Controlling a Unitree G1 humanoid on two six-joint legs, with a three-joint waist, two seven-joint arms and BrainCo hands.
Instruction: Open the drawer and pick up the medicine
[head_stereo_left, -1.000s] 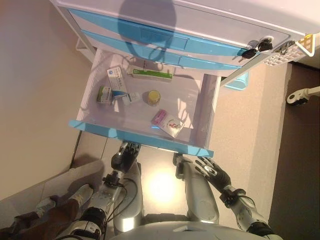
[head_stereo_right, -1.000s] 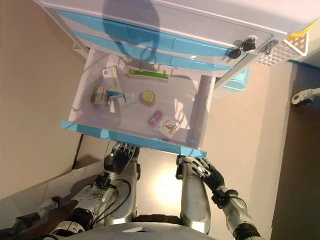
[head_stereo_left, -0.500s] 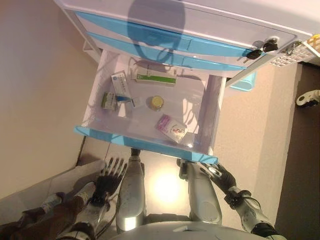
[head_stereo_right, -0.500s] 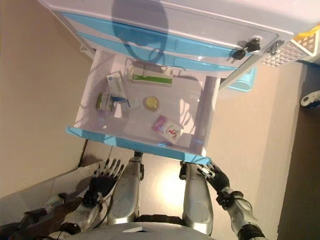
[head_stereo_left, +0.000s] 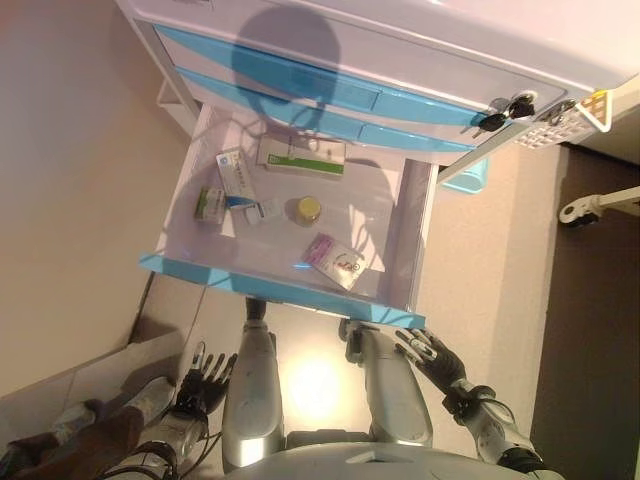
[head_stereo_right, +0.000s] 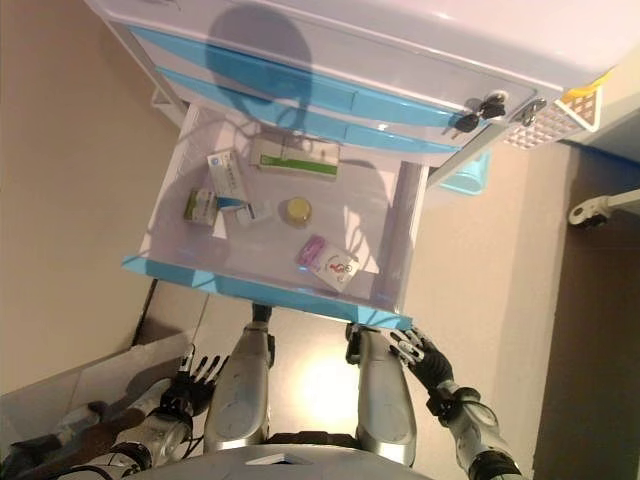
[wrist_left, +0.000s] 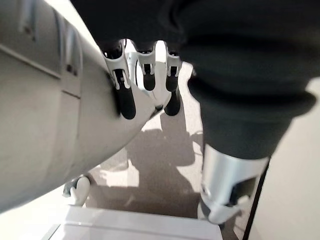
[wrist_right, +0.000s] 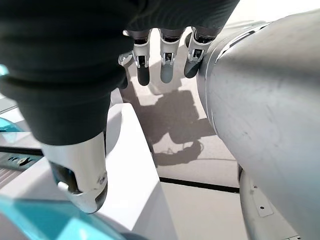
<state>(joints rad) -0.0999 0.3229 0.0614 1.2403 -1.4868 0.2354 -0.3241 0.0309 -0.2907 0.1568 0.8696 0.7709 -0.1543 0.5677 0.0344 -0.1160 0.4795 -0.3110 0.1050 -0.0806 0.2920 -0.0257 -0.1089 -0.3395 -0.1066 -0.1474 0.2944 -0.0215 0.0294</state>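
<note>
We note the drawer (head_stereo_left: 285, 285) standing pulled out of the white cabinet (head_stereo_left: 400, 60), its light blue front edge nearest us, two shut blue drawer fronts (head_stereo_left: 300, 85) above it. The medicine lies loose on the drawer floor, in neither hand: a long green-and-white box (head_stereo_left: 302, 155) at the back, a white-and-blue box (head_stereo_left: 235, 177) toward the left, a small green box (head_stereo_left: 210, 204) just beside that, a small white item (head_stereo_left: 267, 210) next to it, a round yellow-lidded jar (head_stereo_left: 308, 209) near the middle, and a pink-and-white pack (head_stereo_left: 320, 249) toward the front right.

Our left hand (head_stereo_left: 203, 377) hangs low, well below the drawer front and apart from it, fingers spread and straight, holding nothing. Our right hand (head_stereo_left: 430, 354) sits just under the drawer's right front corner, fingers loosely extended, also empty; we cannot tell whether it touches the drawer.

A bunch of keys (head_stereo_left: 505, 108) hangs in the cabinet's lock at upper right. A white perforated basket (head_stereo_left: 560, 120) shows beside it, and a castor wheel (head_stereo_left: 575, 210) on the dark floor to the right.
</note>
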